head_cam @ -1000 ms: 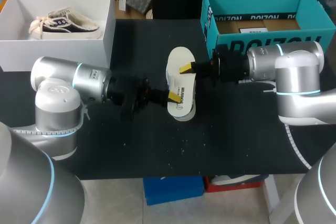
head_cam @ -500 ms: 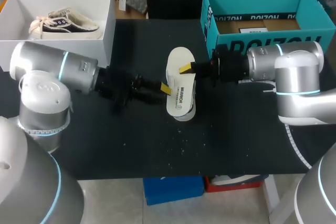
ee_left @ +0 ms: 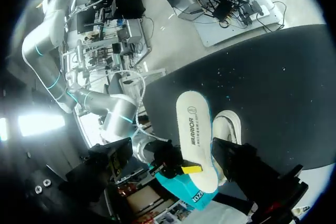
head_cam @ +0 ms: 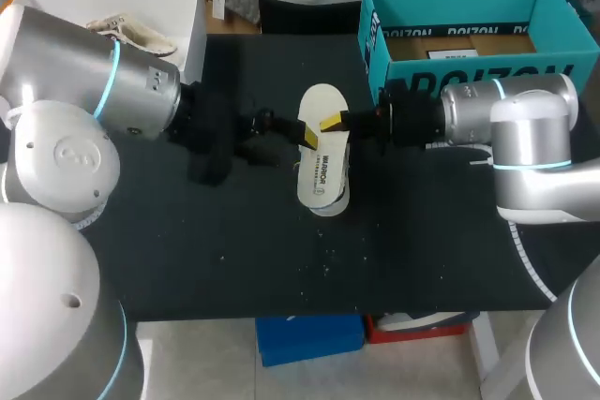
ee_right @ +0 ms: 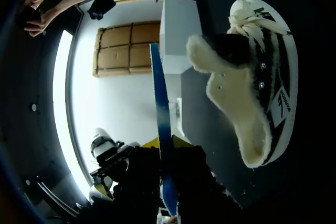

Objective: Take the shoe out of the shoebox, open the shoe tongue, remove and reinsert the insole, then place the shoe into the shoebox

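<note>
black table (head_cam: 234, 250); white insole (head_cam: 323, 161) over the shoe (ee_right: 252, 93), grasped by right hand (head_cam: 333, 123); left hand (head_cam: 305, 136) released beside it

White insole (head_cam: 323, 142) is being held level just above the fleece-lined shoe (ee_right: 257, 77), which is lying on the desk (head_cam: 187, 250); open teal shoebox (head_cam: 450, 72) is standing apart.

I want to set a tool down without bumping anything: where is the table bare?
The black table is bare along its near edge, in front of the white shoe, and at the back between the white cardboard shoebox and the teal cardboard box. The middle is crowded: the left gripper and right gripper meet at the white insole over the shoe.
</note>
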`<move>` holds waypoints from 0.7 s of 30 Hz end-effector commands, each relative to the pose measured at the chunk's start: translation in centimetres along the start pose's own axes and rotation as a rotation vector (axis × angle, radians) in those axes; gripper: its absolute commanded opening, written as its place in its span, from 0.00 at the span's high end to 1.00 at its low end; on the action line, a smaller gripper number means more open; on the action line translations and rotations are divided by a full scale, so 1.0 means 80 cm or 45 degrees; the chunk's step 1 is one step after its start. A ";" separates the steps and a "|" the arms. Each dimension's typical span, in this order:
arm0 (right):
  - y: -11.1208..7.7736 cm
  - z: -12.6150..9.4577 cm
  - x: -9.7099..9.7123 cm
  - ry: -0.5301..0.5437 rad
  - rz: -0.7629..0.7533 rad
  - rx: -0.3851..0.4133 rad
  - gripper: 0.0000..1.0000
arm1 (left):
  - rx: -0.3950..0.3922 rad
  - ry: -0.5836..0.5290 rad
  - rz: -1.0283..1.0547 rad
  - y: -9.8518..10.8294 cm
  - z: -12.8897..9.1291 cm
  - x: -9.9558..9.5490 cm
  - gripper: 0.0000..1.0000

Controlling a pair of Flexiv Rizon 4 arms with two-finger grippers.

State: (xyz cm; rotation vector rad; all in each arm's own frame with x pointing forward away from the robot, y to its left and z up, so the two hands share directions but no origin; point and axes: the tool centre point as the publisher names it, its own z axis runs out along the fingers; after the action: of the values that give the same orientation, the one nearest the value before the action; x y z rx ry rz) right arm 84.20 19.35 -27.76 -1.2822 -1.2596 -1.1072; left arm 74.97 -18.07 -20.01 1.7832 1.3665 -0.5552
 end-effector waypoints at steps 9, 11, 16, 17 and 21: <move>0.000 0.001 -0.001 0.000 0.000 -0.003 1.00 | -0.128 1.188 0.161 0.002 -0.001 -0.019 0.00; 0.000 0.001 -0.001 0.000 0.000 -0.003 1.00 | -0.128 1.188 0.161 0.002 -0.001 -0.019 0.00; 0.000 0.001 -0.001 0.000 0.000 -0.003 1.00 | 0.043 1.201 0.011 0.000 0.016 -0.009 0.00; 0.000 0.001 -0.001 0.000 0.000 -0.003 1.00 | 0.063 1.208 -0.023 0.000 0.017 -0.008 0.00; 0.000 0.001 -0.001 0.000 0.000 -0.003 1.00 | 0.112 1.255 -0.139 0.001 0.020 -0.006 0.00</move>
State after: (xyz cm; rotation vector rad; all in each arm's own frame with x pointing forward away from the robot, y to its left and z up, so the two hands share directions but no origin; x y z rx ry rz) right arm 84.20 19.35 -27.77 -1.2823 -1.2595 -1.1073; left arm 74.13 -18.60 -20.78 1.9880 1.7215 -0.1747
